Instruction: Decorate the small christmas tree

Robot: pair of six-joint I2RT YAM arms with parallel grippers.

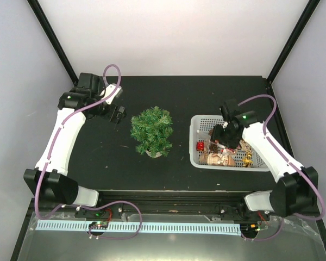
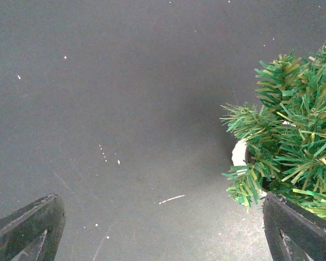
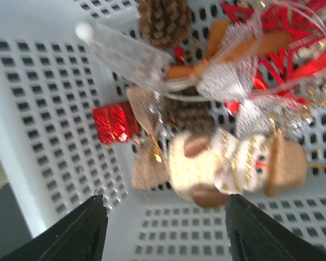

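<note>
Black table point(image 1: 98, 147); we note the tree point(image 1: 152, 130) upright mid-table, left gripper point(image 2: 162, 198) spread wide beside it, empty; right gripper point(image 3: 165, 201) parted over a snowman point(image 3: 233, 163) in the basket point(image 1: 198, 161), grasping nothing.

Black matte table point(image 1: 206, 92). The small christmas tree point(image 1: 151, 130) stands upright on it. White perforated basket point(image 1: 206, 118) sits right of tree, apart.

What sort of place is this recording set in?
Probably a lab robot cell, not a home: matte black tabletop, plain white enclosure walls and black frame posts at the corners.
</note>
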